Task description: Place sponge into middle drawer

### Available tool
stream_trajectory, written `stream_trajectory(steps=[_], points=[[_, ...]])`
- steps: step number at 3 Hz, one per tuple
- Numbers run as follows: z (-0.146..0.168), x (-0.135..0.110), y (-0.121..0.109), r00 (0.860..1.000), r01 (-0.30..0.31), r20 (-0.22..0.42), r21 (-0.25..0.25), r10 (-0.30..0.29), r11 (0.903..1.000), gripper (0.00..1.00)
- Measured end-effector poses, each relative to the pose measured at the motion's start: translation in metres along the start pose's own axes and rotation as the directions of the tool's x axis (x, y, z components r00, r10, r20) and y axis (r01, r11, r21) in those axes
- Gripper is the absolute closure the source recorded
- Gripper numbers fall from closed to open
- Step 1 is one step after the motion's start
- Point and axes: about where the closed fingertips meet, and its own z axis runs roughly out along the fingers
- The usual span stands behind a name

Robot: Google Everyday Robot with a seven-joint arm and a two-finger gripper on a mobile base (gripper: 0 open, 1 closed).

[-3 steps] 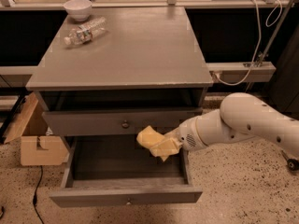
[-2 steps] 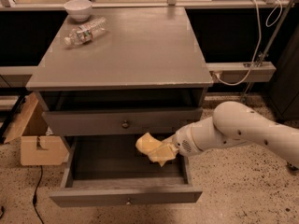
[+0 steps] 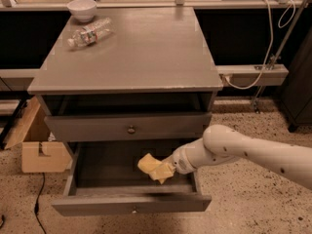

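The middle drawer [image 3: 92, 186] is pulled open below the upper drawer front [image 3: 127, 127]; its dark inside shows. The pale-yellow sponge [image 3: 149, 165] is low inside the drawer, right of centre, at or just above the drawer floor. My gripper [image 3: 165, 171] reaches in from the right at the end of the white arm [image 3: 243, 152] and is shut on the sponge's right end. The gripper's tan tips are partly hidden by the sponge.
On the cabinet top stand a white bowl [image 3: 82, 9] and a plastic bottle [image 3: 89, 33] lying on its side, at the back left. A cardboard box [image 3: 41, 147] sits on the floor left of the cabinet. Cables and a rail run behind at the right.
The arm has moved down and left, carrying the sponge from in front of the upper drawer down into the open middle drawer.
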Motion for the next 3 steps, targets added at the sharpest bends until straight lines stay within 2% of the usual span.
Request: stream_trajectory(steps=[1, 2, 3], points=[[0.040, 0.014, -0.021, 0.999, -0.033, -0.010, -0.005, 0.033, 0.9995, 1.00], [0.066, 0.015, -0.036, 0.998, -0.066, 0.016, -0.003, 0.066, 0.9978, 0.82], [0.084, 0.012, -0.040, 0.996, -0.078, 0.045, -0.042, 0.080, 0.9961, 0.59]])
